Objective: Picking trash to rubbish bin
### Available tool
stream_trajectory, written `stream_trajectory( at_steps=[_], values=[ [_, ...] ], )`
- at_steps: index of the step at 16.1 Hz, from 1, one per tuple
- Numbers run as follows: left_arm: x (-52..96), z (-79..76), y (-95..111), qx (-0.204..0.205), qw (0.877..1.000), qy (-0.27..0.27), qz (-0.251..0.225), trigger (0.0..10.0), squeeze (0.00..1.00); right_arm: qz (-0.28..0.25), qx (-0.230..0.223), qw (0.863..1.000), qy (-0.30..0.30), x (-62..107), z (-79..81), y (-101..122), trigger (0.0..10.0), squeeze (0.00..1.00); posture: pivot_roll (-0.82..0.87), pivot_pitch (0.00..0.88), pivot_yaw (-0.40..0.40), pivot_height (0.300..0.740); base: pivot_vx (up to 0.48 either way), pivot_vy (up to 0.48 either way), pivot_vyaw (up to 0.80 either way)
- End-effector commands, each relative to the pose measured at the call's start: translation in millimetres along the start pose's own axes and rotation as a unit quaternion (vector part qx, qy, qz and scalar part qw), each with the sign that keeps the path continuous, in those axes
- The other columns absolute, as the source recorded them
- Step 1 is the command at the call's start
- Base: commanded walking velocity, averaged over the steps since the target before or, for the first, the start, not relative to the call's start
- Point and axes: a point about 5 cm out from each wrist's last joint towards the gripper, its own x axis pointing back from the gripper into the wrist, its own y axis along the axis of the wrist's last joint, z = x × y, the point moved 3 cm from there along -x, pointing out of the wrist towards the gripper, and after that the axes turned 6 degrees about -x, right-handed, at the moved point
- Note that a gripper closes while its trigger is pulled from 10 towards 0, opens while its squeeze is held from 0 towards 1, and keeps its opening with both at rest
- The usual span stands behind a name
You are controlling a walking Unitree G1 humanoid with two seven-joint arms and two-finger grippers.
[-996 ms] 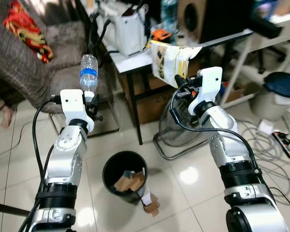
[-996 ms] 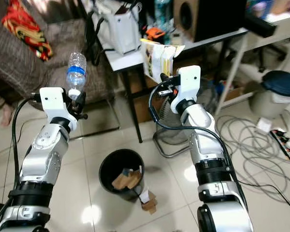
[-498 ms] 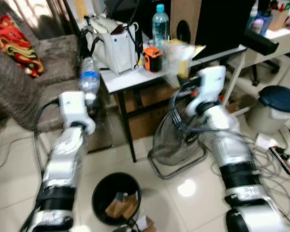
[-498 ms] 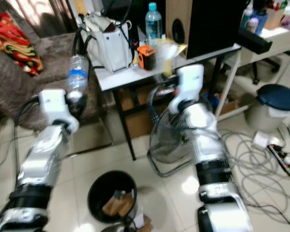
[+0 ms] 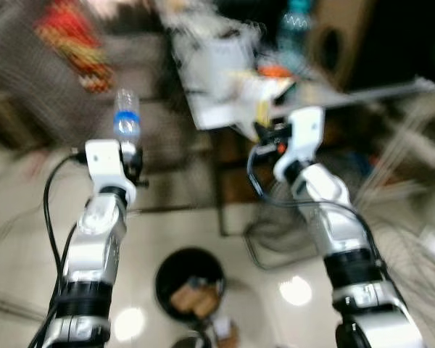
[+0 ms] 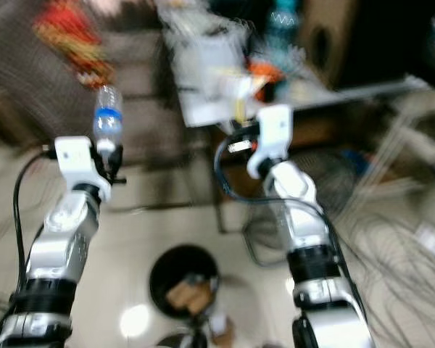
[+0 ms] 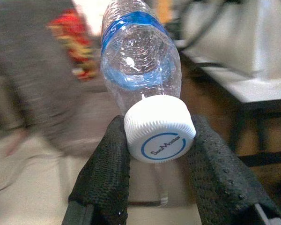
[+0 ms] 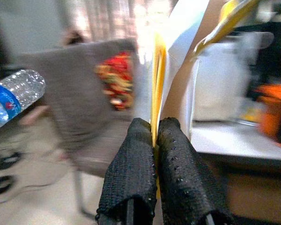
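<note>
Both head views are smeared, so edges and small things are hard to read. At far left a grey-brown couch point(image 5: 36, 80) with a red patterned cushion point(image 5: 72, 40) is little more than soft shapes. In front of it the left claw point(image 7: 152, 154) is raised, its two black fingers point(image 7: 105, 173) pinching a clear plastic bottle point(image 5: 126, 116) by its white cap point(image 7: 159, 135). The bottle stands above the claw with its blue label band up; the wrist view looks along it cap-first, so its far end is cut off by the frame.

Low in the middle, on the pale tiled floor point(image 5: 29, 290), stands the black rubbish bin point(image 5: 190, 284), with brownish scraps inside that cannot be identified. The bottle is well above the bin and off to its left.

Further right, the right claw point(image 8: 154, 136) is lifted before the white worktop point(image 5: 225, 116). Its fingers point(image 8: 131, 168) are pressed together on the thin edge of a yellow-and-white flattened carton point(image 5: 257, 90); its print is unreadable. Things on the worktop, a white bag point(image 6: 214, 54) and something orange point(image 6: 257, 70), are blurred. At far right, cables on the floor dissolve into streaks.
</note>
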Motion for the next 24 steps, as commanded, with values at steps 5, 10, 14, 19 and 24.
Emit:
stream_trajectory(
  at_steps=[5,10,14,19,24],
  values=[
    [-0.5,-1.2,-9.4,-0.003,1.0,-0.002,0.026,10.0,0.0,-0.012,0.006,1.0,-0.001,-0.8,-1.1,8.1,10.0,0.0,-0.1,0.084,0.093,0.74,0.0,0.0,0.8],
    [3.9,-19.7,-37.6,-0.009,0.995,-0.053,0.087,10.0,0.0,-0.003,0.002,1.0,-0.016,-0.7,-4.3,3.4,10.0,0.0,-0.1,0.088,0.094,0.74,0.0,0.0,0.0],
    [4.8,-35.0,-55.4,-0.014,0.989,-0.09,0.118,10.0,0.0,0.023,0.006,0.999,-0.024,-1.1,-4.7,-5.3,10.0,0.0,-0.11,0.087,0.098,0.74,0.0,0.0,0.0],
    [4.9,-54.8,-78.5,-0.028,0.977,-0.14,0.161,10.0,0.0,0.089,0.016,0.995,-0.039,4.2,-6.8,-31.8,10.0,0.0,-0.12,0.092,0.113,0.74,0.0,0.0,0.0],
    [12.5,-64.2,-104.9,-0.038,0.957,-0.188,0.218,10.0,0.0,0.099,0.008,0.994,-0.051,9.3,-0.1,-37.7,10.0,0.0,-0.12,0.151,0.168,0.74,0.0,0.0,0.0]
  ],
)
